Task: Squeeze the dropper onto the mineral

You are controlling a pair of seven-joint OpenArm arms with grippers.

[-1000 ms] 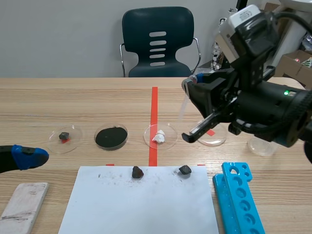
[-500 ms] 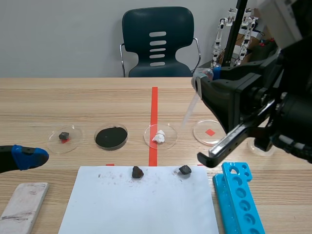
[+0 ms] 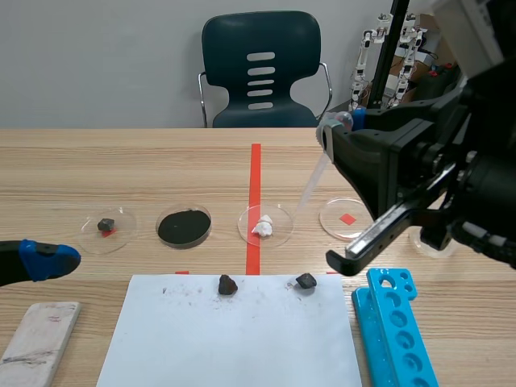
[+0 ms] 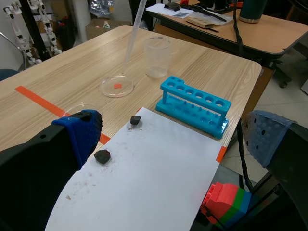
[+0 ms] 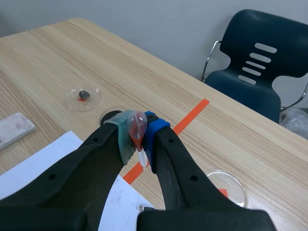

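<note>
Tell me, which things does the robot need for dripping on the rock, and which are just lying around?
Needed: dropper, held in the right gripper; white mineral nearest its tip, probably the target.
Lying around: blue rack, plastic cup, paper sheet, black powder, empty dish, white slab.

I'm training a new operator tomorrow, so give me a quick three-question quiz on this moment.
1. True or false: the right gripper is shut on the bulb of the dropper.
2. How many dark rocks lie on the white paper?
3. The left gripper is: A) open, holding nothing; B) shut on a rock; C) shut on a test tube.
Key: 1 true; 2 two; 3 A.
</note>
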